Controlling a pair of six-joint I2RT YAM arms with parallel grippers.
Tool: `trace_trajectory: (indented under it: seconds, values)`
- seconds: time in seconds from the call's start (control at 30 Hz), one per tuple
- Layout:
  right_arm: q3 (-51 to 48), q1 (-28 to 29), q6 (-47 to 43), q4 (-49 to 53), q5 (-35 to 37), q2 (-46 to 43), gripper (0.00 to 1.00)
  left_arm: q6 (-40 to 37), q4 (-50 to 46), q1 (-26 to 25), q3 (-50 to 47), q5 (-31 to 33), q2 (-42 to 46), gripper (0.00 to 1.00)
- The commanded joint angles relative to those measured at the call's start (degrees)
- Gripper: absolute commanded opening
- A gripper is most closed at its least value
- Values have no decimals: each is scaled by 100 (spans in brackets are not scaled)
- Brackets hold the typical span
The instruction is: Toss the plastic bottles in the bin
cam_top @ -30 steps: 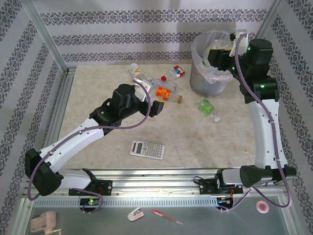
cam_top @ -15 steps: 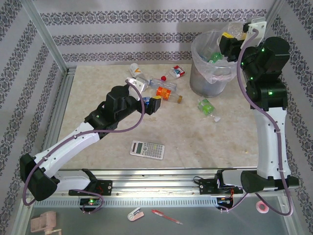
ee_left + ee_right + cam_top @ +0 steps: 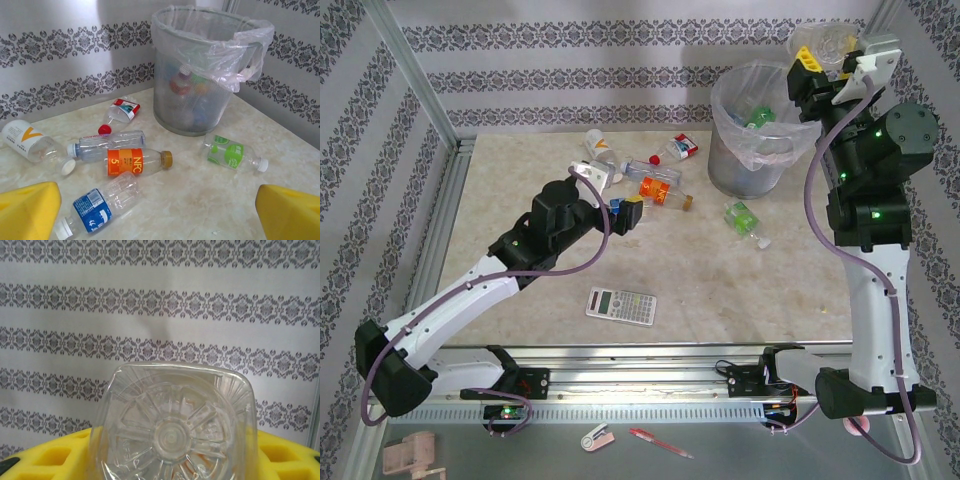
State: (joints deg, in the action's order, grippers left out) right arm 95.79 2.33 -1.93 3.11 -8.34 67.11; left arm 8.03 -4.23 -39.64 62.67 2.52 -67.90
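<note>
My right gripper (image 3: 828,58) is raised above the far right rim of the bin (image 3: 732,172) and is shut on a clear plastic bottle (image 3: 823,38). The bottle's ribbed base (image 3: 175,432) faces the wrist camera between the yellow pads (image 3: 47,457). The left gripper (image 3: 626,212) hangs open over the table with nothing between its pads (image 3: 27,210). Below it lie a blue-label bottle (image 3: 97,205), an orange-label one (image 3: 135,162) and a clear one with a white cap (image 3: 107,142). A green-label bottle (image 3: 744,218) lies in front of the bin (image 3: 192,100), which holds several bottles.
A yellow-label bottle (image 3: 600,148) and a crushed red-label one (image 3: 682,148) lie near the back wall. The grey calculator (image 3: 621,305) sits at the table's near middle. Patterned walls close in the back and both sides.
The right arm has lifted from over the bin's mouth, up and to the right, with the clear bottle still in its grip. The left gripper has drawn back slightly to the left.
</note>
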Motion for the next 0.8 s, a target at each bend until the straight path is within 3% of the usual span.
trace_trajectory:
  seconds: [0.0,0.4,0.57,0.63,0.73,0.77]
  values:
    - [-159,-70,-67,-861,129,-155,30,84,293,53,-101,190,192,100]
    - [118,-83,-35,-669,341,399,30,84,281,61,-221,458,399,100]
    - [1062,-238,298,914,436,1617,36,146,89,61,-242,628,524,100]
    - [1523,-352,528,1723,361,2264,45,163,-6,61,-253,701,553,100]
    - [2145,-451,840,2787,369,3010,75,172,-135,70,-215,727,550,100]
    - [2306,-461,871,3027,353,3165,78,196,-149,76,-220,706,550,100]
